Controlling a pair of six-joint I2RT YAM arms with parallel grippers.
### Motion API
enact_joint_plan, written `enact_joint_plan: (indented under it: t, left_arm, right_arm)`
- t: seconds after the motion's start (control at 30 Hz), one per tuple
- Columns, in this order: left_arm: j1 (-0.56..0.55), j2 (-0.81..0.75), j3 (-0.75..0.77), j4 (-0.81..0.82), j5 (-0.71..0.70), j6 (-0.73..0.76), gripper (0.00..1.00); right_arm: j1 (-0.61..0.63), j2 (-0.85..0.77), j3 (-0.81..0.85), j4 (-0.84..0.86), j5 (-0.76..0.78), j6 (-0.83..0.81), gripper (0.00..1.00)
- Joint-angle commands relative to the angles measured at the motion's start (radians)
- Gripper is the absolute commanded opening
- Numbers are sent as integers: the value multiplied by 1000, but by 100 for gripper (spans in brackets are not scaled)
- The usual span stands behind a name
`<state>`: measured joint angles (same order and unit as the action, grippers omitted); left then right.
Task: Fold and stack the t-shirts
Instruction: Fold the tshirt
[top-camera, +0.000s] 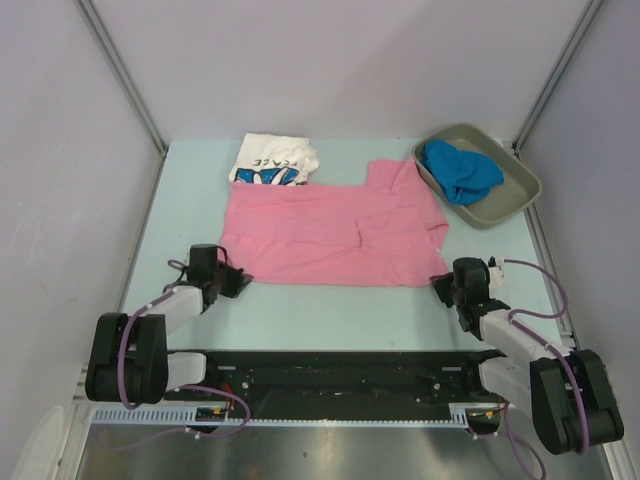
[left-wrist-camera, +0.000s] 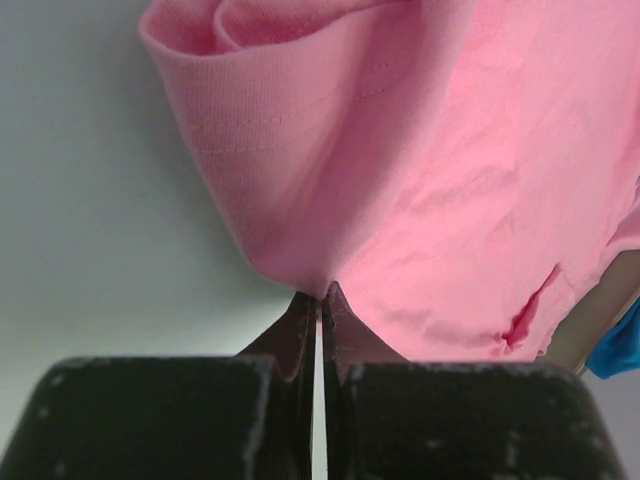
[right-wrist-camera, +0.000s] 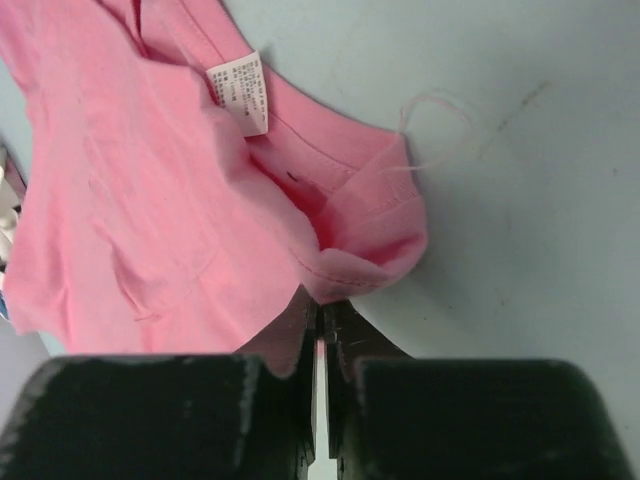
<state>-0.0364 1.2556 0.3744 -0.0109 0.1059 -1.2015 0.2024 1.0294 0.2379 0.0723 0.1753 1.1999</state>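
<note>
I have both arms low on surface (top-camera: 330, 305) | left pincer (left-wrist-camera: 320, 293) clamped tight on pink t-shirt (top-camera: 330, 235) corner | right pincer (right-wrist-camera: 320, 306) likewise

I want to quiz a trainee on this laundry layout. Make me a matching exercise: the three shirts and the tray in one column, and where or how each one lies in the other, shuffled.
1 pink t-shirt
2 blue t-shirt
3 white printed t-shirt
4 grey tray

A folded at the far edge of the table
B at the far right corner
C spread out mid-table
D bunched up in the tray

Pairs: 1-C, 2-D, 3-A, 4-B
</note>
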Motion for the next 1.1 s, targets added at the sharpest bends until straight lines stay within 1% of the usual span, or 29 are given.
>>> enact_joint_plan:
  t: [0.0,0.1,0.23,0.27,0.47,0.57,0.73,0.9,1.07]
  left_arm:
    - [12,-22,-11,-98,-38,39,0]
    - [10,-54,-14,-130,-28,55,0]
    - [12,-149,-35,-202,-34,74,0]
    - [12,-198,-40,-230,-34,74,0]
    - [12,-352,-55,-372,-37,91,0]
    - [12,-435,-75,-440,-34,88,0]
    - [12,-610,-121,-532,-32,72,0]
    - [12,-729,-117,-661,-37,71,0]
    - [12,-864,-112,-787,-43,59,0]
  right_arm:
    - [-23,-25,17,-26,0,-25,0]
    - [-26,-61,26,-69,3,-45,0]
    - [-26,-173,55,-240,9,-82,0]
    - [-26,-196,60,-271,7,-94,0]
    - [-15,-372,77,-491,-19,-108,0]
    - [3,-454,90,-601,1,-106,0]
    - [46,-583,109,-778,33,-74,0]
    - [106,-719,124,-942,50,-28,0]
    - [169,-814,147,-1080,96,29,0]
